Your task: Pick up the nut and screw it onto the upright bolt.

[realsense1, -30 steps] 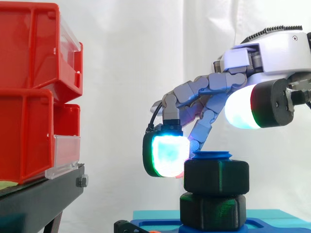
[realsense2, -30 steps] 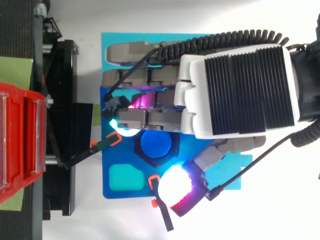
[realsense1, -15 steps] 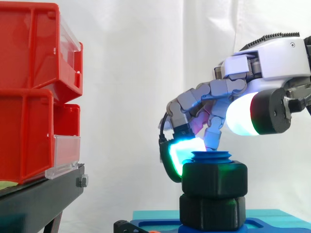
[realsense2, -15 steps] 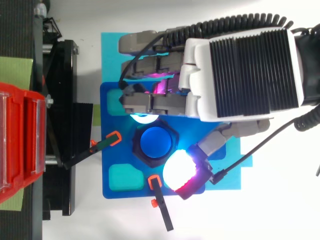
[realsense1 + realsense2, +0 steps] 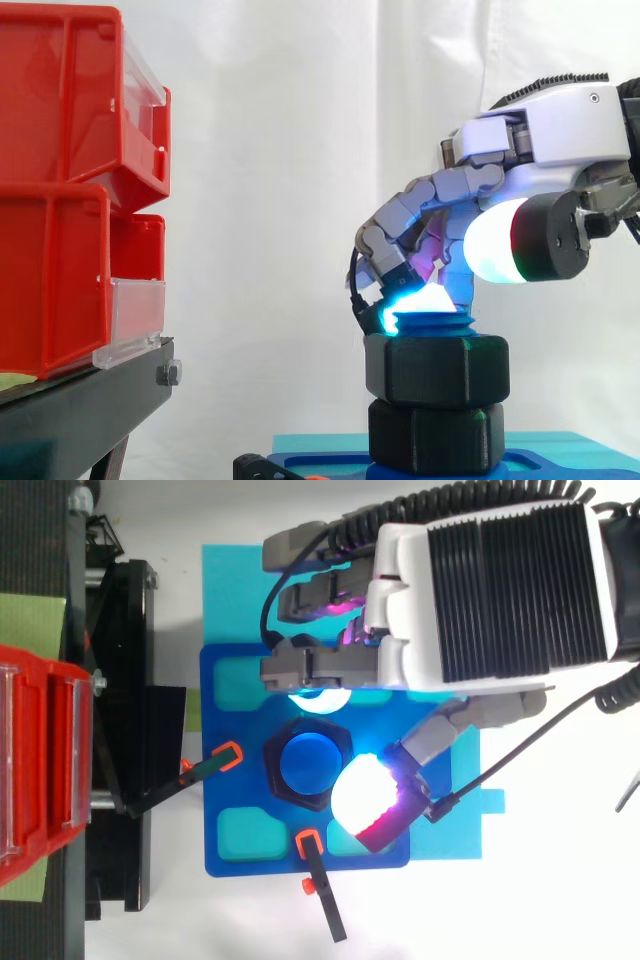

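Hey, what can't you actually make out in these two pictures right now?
1. Lower threads of the bolt: side view, the nut covers them; top view looks straight down it.
2. Whether the hand grips the nut: glow and its own bulk mask contact, both views.
3. Contents of the red bins: side view, walls hide them; top view, left edge cuts them.

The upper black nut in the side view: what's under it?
A second black hex piece sits directly beneath the nut, resting on the blue base. The bolt pokes out blue on top; its shaft inside them is covered.
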{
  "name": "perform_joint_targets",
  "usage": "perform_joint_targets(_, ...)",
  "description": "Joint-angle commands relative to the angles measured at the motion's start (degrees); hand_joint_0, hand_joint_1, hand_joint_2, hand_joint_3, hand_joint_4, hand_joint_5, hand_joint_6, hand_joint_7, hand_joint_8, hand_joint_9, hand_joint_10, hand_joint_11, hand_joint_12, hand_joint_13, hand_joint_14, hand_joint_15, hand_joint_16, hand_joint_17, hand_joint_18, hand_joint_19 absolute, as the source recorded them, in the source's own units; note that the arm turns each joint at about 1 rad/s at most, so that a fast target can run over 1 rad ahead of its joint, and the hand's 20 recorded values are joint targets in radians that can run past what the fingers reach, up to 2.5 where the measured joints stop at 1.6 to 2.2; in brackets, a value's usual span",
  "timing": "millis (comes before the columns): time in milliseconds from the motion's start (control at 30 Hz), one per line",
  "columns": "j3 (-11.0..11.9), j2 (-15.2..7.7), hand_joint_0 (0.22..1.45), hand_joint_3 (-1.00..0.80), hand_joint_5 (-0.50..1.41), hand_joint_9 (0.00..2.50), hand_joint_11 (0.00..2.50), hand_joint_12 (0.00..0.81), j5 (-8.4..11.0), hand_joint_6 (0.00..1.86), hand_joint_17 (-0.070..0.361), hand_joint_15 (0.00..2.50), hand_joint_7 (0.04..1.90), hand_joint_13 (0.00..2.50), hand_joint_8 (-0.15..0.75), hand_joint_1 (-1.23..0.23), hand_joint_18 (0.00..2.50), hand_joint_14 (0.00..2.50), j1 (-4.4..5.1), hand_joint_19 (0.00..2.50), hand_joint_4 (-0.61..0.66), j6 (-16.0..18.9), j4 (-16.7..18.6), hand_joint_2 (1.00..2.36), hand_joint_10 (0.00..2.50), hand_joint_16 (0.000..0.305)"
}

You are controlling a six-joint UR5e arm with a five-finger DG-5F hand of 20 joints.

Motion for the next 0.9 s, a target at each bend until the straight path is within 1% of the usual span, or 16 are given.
perform_joint_targets(0, 0.6, 0.0, 0.50, -0.50, 0.05, 1.25, 0.00, 0.218, -0.45, 0.50, 0.042, 0.00, 1.35, 0.78, 0.243, -0.22, 0.41, 0.00, -0.30, 0.00, 0.13, 0.0, -0.1, 1.00, 0.00, 0.019)
perform_joint_targets(100, 1.2, 0.1, 0.49, -0.50, 0.00, 1.19, 0.00, 0.238, -0.80, 0.51, 0.051, 0.00, 1.20, 0.74, 0.246, -0.21, 0.36, 0.00, -0.39, 0.00, 0.16, -0.1, -0.6, 1.00, 0.00, 0.022)
perform_joint_targets(133, 2.2, 0.1, 0.49, -0.50, -0.01, 1.14, 0.00, 0.240, -0.80, 0.51, 0.052, 0.00, 1.12, 0.73, 0.245, -0.20, 0.35, 0.00, -0.65, 0.00, 0.19, -0.5, -1.7, 1.00, 0.00, 0.023)
perform_joint_targets(167, 2.6, 0.0, 0.49, -0.50, -0.05, 1.08, 0.00, 0.249, -0.80, 0.50, 0.062, 0.00, 0.95, 0.69, 0.233, -0.20, 0.31, 0.00, -0.65, 0.00, 0.20, -0.7, -2.3, 1.00, 0.00, 0.027)
perform_joint_targets(200, 2.9, 0.0, 0.49, -0.50, -0.05, 1.06, 0.00, 0.252, -0.89, 0.50, 0.062, 0.00, 0.91, 0.67, 0.233, -0.20, 0.30, 0.00, -0.65, 0.00, 0.20, -0.8, -2.6, 1.00, 0.00, 0.028)
perform_joint_targets(267, 3.3, 0.0, 0.48, -0.50, -0.09, 0.98, 0.00, 0.264, -0.89, 0.50, 0.068, 0.00, 0.76, 0.64, 0.230, -0.20, 0.26, 0.00, -0.74, 0.00, 0.17, -1.1, -3.1, 1.00, 0.00, 0.030)
perform_joint_targets(300, 3.3, 0.0, 0.48, -0.50, -0.09, 0.97, 0.00, 0.264, -0.89, 0.50, 0.068, 0.00, 0.75, 0.63, 0.231, -0.20, 0.26, 0.00, -0.74, 0.00, 0.17, -1.1, -3.3, 1.00, 0.00, 0.030)
perform_joint_targets(333, 3.4, 0.0, 0.48, -0.50, -0.10, 0.92, 0.00, 0.271, -0.80, 0.50, 0.072, 0.00, 0.70, 0.58, 0.230, -0.20, 0.21, 0.00, -0.74, 0.00, 0.16, -1.1, -3.4, 1.00, 0.00, 0.032)
perform_joint_targets(433, 3.3, 0.0, 0.47, -0.50, -0.11, 0.84, 0.00, 0.284, -0.80, 0.50, 0.077, 0.00, 0.65, 0.52, 0.220, -0.19, 0.16, 0.00, -0.65, 0.00, 0.15, -1.2, -3.1, 1.00, 0.00, 0.034)
perform_joint_targets(533, 3.3, 0.0, 0.46, -0.50, -0.12, 0.77, 0.00, 0.289, -0.62, 0.50, 0.081, 0.00, 0.63, 0.46, 0.220, -0.18, 0.10, 0.00, -0.30, 0.00, 0.14, -1.2, -2.6, 1.00, 0.00, 0.036)
perform_joint_targets(567, 3.3, 0.0, 0.46, -0.50, -0.12, 0.74, 0.00, 0.296, -0.54, 0.50, 0.082, 0.00, 0.63, 0.41, 0.218, -0.18, 0.05, 0.00, -0.04, 0.00, 0.14, -1.1, -2.0, 1.00, 0.00, 0.036)
perform_joint_targets(633, 2.6, 0.0, 0.46, -0.50, -0.12, 0.71, 0.00, 0.304, -0.18, 0.50, 0.083, 0.00, 0.63, 0.38, 0.219, -0.18, 0.00, 0.00, 0.32, 0.00, 0.14, -1.1, -1.3, 1.00, 0.00, 0.037)
perform_joint_targets(667, 2.6, 0.0, 0.46, -0.50, -0.11, 0.69, 0.00, 0.303, -0.18, 0.50, 0.083, 0.00, 0.62, 0.37, 0.211, -0.18, 0.00, 0.00, 0.32, 0.00, 0.12, -1.1, -1.3, 1.00, 0.00, 0.037)
perform_joint_targets(700, 1.5, 0.0, 0.46, -0.50, -0.10, 0.70, 0.00, 0.303, 0.78, 0.50, 0.083, 0.00, 0.62, 0.37, 0.208, -0.17, 0.00, 0.00, 0.84, 0.00, 0.12, -0.9, -0.3, 1.00, 0.00, 0.037)
perform_joint_targets(733, 1.4, 0.0, 0.46, -0.50, -0.09, 0.70, 0.00, 0.299, 1.49, 0.50, 0.083, 0.00, 0.63, 0.36, 0.204, -0.17, 0.00, 0.00, 1.20, 0.00, 0.12, -0.7, 0.0, 1.00, 0.00, 0.037)
perform_joint_targets(867, 1.3, 0.0, 0.46, -0.50, -0.08, 0.70, 0.00, 0.290, 2.45, 0.50, 0.082, 0.00, 0.63, 0.34, 0.193, -0.17, 0.00, 0.00, 1.81, 0.00, 0.12, 0.2, 0.2, 1.00, 0.00, 0.036)
